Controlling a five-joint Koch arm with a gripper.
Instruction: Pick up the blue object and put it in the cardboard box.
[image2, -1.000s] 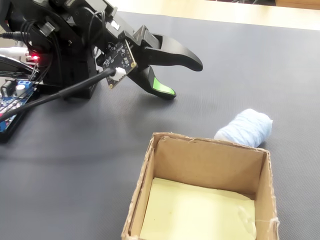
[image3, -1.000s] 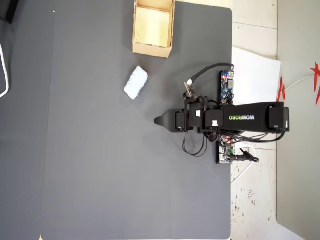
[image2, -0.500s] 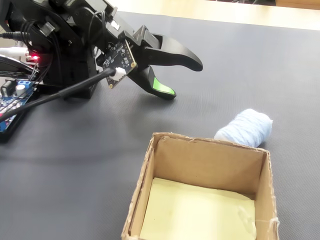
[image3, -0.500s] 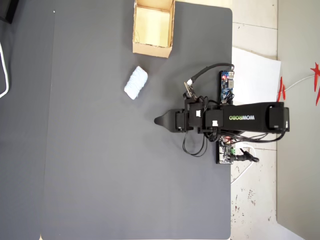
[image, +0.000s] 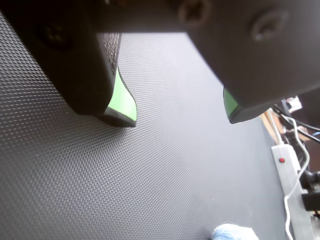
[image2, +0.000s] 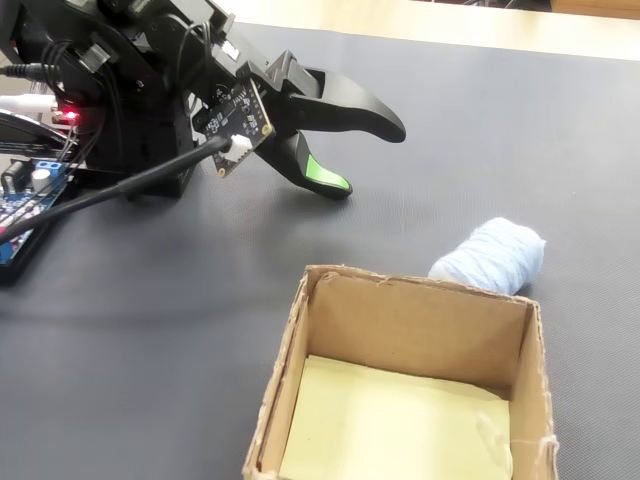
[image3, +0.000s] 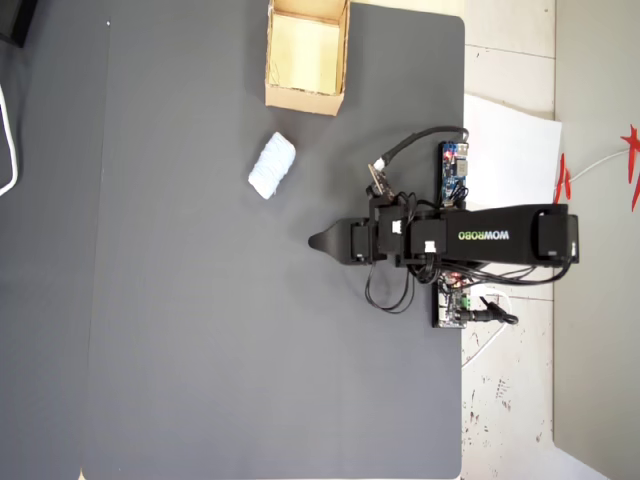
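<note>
Dark textured matting (image3: 200, 330) covers the table you are working on, with pale floor and a sheet of white paper (image3: 510, 135) off its edge beside the arm's base. Your gripper (image2: 365, 160) is parted and holds nothing: the wrist view shows clear mat between the two green-padded jaws, and the fixed view shows the upper jaw raised above the lower one, whose tip sits close to the mat. The blue object (image3: 271, 166) lies on the mat well apart from the gripper, just beside the cardboard box (image3: 306, 98) and, in the overhead view, a little below and left of it; in the wrist view only a corner of it peeks in at the bottom edge. The box stands open and empty but for its pale yellow lining. By my reading you are at the very start, with the reach not yet made. Your next move calls for swinging the arm toward the bundle, lining the jaws across its narrow side, and coming down without nudging the box.
</note>
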